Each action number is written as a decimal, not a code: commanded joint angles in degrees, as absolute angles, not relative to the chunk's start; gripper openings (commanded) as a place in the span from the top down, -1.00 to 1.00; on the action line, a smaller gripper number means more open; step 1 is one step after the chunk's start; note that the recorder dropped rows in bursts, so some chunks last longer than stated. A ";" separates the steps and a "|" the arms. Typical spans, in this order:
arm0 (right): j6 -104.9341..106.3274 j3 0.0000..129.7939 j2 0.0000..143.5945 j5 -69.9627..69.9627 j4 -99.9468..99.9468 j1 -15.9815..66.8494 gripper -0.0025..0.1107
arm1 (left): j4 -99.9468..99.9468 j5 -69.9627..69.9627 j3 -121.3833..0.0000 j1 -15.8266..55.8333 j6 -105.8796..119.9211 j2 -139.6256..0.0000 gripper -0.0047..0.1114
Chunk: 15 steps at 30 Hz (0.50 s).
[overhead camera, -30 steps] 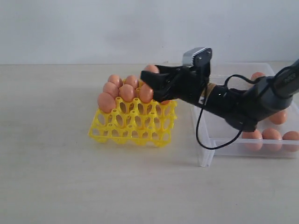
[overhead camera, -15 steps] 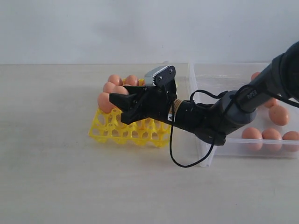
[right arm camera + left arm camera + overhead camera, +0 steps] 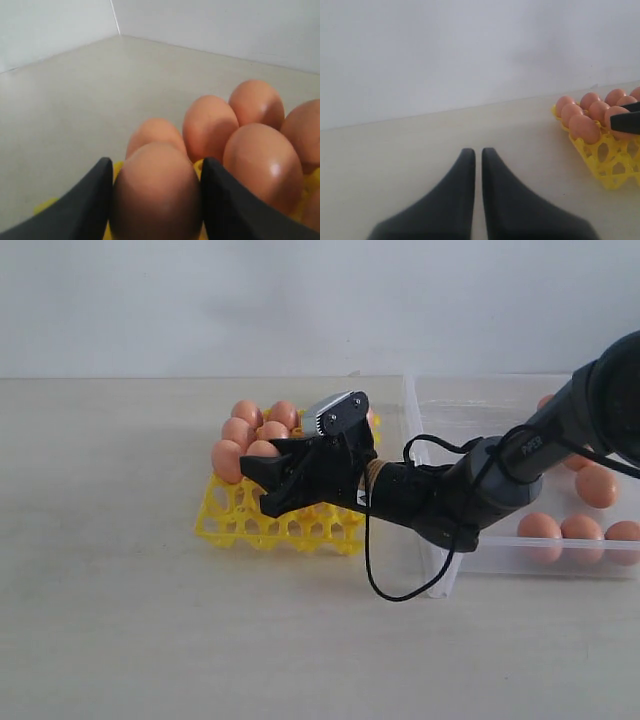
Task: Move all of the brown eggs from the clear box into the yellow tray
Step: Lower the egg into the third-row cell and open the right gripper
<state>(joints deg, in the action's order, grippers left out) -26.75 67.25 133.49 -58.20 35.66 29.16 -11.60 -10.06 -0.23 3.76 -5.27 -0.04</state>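
We are pinching one brown egg [image 3: 155, 187] between the fingers of the right gripper [image 3: 259, 484] and holding it low over the yellow tray [image 3: 300, 532]. The tray is sitting on the desk [image 3: 120, 620], nearer its far edge than its near one. The egg is hanging just beside the seated eggs [image 3: 240, 430] that are filling the tray's far cups. We cannot tell whether it is touching a cup yet.

We are judging this to be the placing step. We should be centring the egg over the nearest empty cup and lowering it straight down. Once it is resting, we should be spreading the fingers only a little, since the neighbours are crowding close.

The remaining eggs [image 3: 562, 527] are lying in the clear box [image 3: 490, 560] beside the tray. The left gripper [image 3: 476, 165] is hovering over bare desk with its fingers pressed together.
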 commanded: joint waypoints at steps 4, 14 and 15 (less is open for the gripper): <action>-23.63 69.82 133.25 -55.32 35.60 29.11 0.96 | -11.46 -9.88 0.00 4.06 -5.56 0.00 0.85; -28.96 71.42 133.71 -51.63 36.89 29.11 0.96 | -11.46 -9.88 0.00 4.06 -5.56 0.00 0.85; -29.87 71.42 133.79 -51.63 37.67 29.11 0.96 | -11.46 -9.88 0.00 4.06 -5.56 0.00 0.85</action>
